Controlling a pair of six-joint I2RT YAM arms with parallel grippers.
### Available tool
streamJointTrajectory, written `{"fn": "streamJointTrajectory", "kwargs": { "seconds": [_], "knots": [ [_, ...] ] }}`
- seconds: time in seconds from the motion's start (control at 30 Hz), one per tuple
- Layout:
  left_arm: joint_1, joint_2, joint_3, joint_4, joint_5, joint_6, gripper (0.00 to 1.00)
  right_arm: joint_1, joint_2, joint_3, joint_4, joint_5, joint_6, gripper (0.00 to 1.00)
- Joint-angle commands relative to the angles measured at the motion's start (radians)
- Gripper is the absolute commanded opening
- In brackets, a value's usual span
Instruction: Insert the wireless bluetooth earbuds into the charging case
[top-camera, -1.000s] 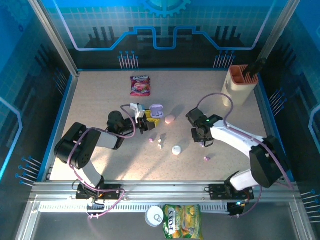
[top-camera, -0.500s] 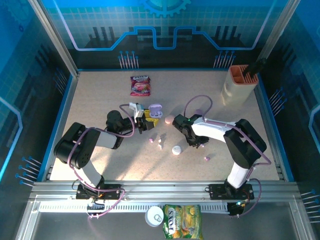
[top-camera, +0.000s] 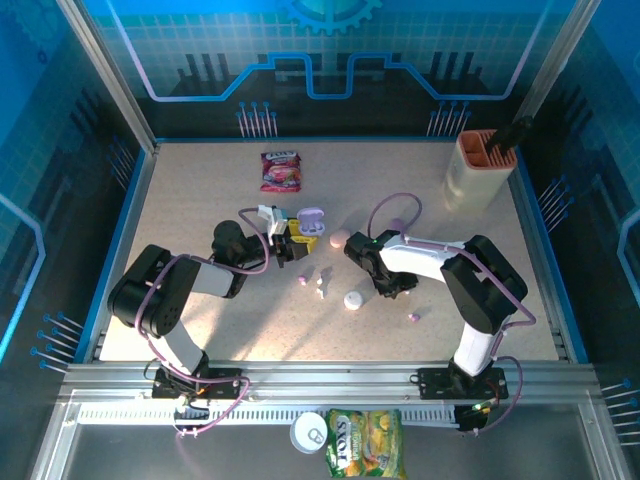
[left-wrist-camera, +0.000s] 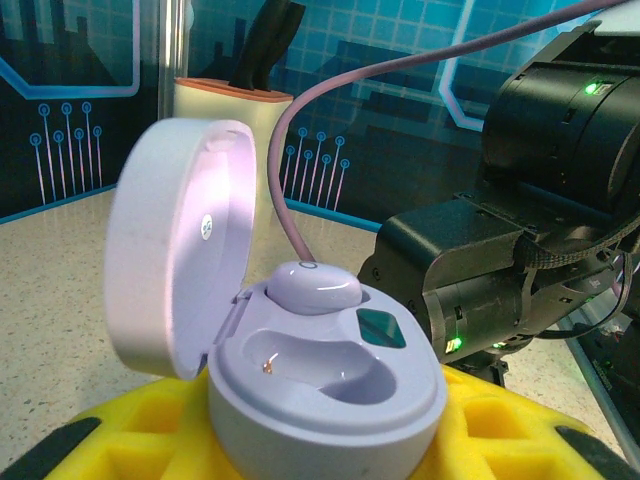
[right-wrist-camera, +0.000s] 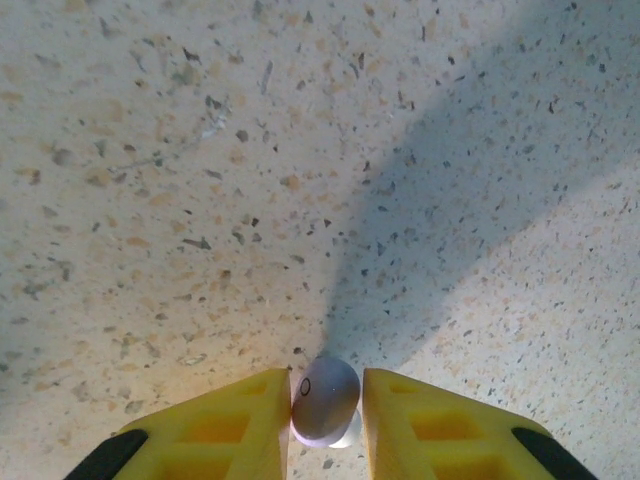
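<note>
The speckled beige table (top-camera: 200, 200) lies inside blue glowing walls. At the left nothing has moved: the left gripper (top-camera: 296, 240) still pinches the open charging case (left-wrist-camera: 330, 390) between its yellow fingers. The lid is up, one seated earbud (left-wrist-camera: 312, 287) is already in the far socket, and the near socket is empty. In the middle, the loose earbuds (top-camera: 303, 282) and a white case (top-camera: 353, 300) remain on the table.

At the right is the change. During the last second the right arm has swung inward, and the right gripper (right-wrist-camera: 326, 382) has narrowed its jaws until they press on a purple earbud (right-wrist-camera: 322, 400), low at the table surface. I judge the pick almost secured. What remains is to lift this bud and carry it left to the empty socket.
</note>
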Motion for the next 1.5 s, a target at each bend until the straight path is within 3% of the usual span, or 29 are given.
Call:
{"fn": "streamJointTrajectory", "kwargs": {
  "seconds": [0.0, 0.5, 0.9, 1.47],
  "knots": [
    [0.009, -0.011, 0.026, 0.034, 0.033, 0.002, 0.37, 0.02, -0.011, 0.009, -0.049, 0.012, 0.034, 0.25],
    [0.009, -0.023, 0.016, 0.034, 0.032, 0.003, 0.37, 0.018, 0.015, 0.008, -0.017, -0.015, 0.012, 0.2],
    [0.002, -0.025, 0.013, 0.034, -0.003, 0.009, 0.37, 0.003, -0.145, -0.008, 0.036, -0.093, -0.009, 0.16],
    [-0.115, 0.072, 0.067, 0.034, -0.109, 0.096, 0.36, -0.113, -0.534, 0.011, 0.18, -0.527, -0.032, 0.19]
  ]
}}
